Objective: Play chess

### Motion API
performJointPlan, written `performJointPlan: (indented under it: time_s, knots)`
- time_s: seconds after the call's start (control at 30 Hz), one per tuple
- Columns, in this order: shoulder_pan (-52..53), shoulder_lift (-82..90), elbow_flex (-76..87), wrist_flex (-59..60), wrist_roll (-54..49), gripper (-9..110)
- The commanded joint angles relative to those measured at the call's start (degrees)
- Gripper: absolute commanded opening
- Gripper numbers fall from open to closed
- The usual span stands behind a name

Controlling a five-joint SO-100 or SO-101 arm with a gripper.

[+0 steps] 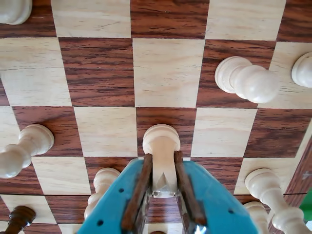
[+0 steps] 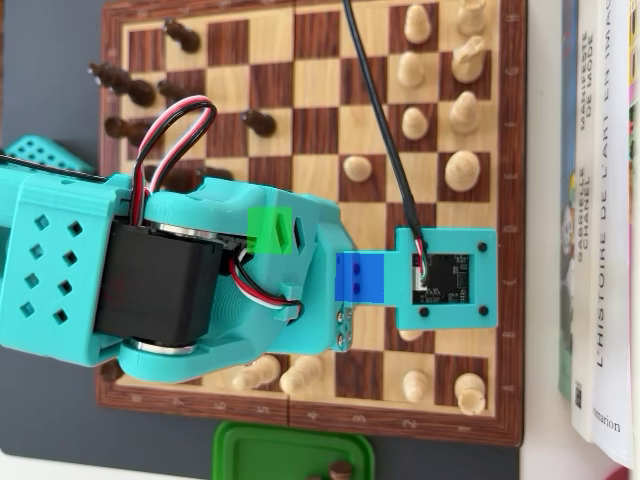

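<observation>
In the wrist view my gripper (image 1: 162,156) is shut on a white chess piece (image 1: 161,144) with a notched top. Its two brown-padded teal fingers (image 1: 142,187) press on the piece from either side. The piece's round base is over a dark square of the wooden chessboard (image 1: 100,70); I cannot tell whether it rests on the square. In the overhead view the teal arm (image 2: 200,280) and its camera mount (image 2: 445,278) reach across the board's lower half (image 2: 310,130) and hide the gripper and the held piece.
White pieces stand close around the gripper: a pawn at upper right (image 1: 246,79), one at left (image 1: 24,148), one at lower left (image 1: 102,187), one at lower right (image 1: 270,192). Dark pieces (image 2: 125,85) stand at the board's upper left. A green tray (image 2: 290,450) and books (image 2: 600,220) border the board.
</observation>
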Motion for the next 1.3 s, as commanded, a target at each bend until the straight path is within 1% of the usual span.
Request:
performJointPlan:
  time_s: [0.0, 0.63, 0.97, 1.27]
  knots:
    - [0.35, 5.19, -1.93, 0.09, -0.44, 4]
    - [0.62, 19.6, 9.05, 0.0, -0.35, 4]
    - [2.11, 31.29, 21.09, 0.0, -0.18, 4]
    - [1.85, 38.14, 30.85, 0.0, 0.09, 4]
